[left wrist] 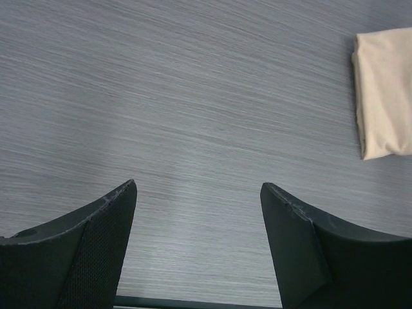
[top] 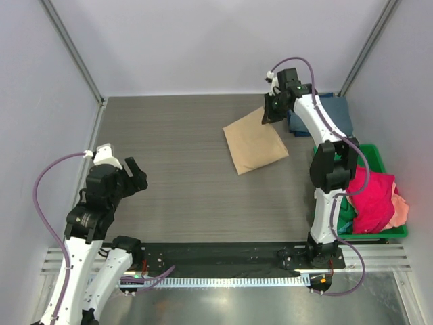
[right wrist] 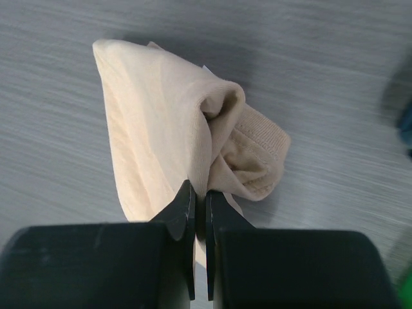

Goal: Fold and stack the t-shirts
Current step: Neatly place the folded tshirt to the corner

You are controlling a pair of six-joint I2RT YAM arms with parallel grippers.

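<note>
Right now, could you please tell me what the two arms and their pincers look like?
The left arm and right arm have white links with black joints, and a mauve cable loops along each. The left pincer has black wedge-shaped fingers with a meshed inner face; the right pincer is black too, with thin tips.

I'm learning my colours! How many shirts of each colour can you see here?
tan shirt: 1
blue-grey shirt: 1
dark blue shirt: 1, under the blue-grey one
magenta shirt: 1
peach shirt: 1
dark green shirt: 1, mostly hidden in the green bin
Total: 6 shirts that show
</note>
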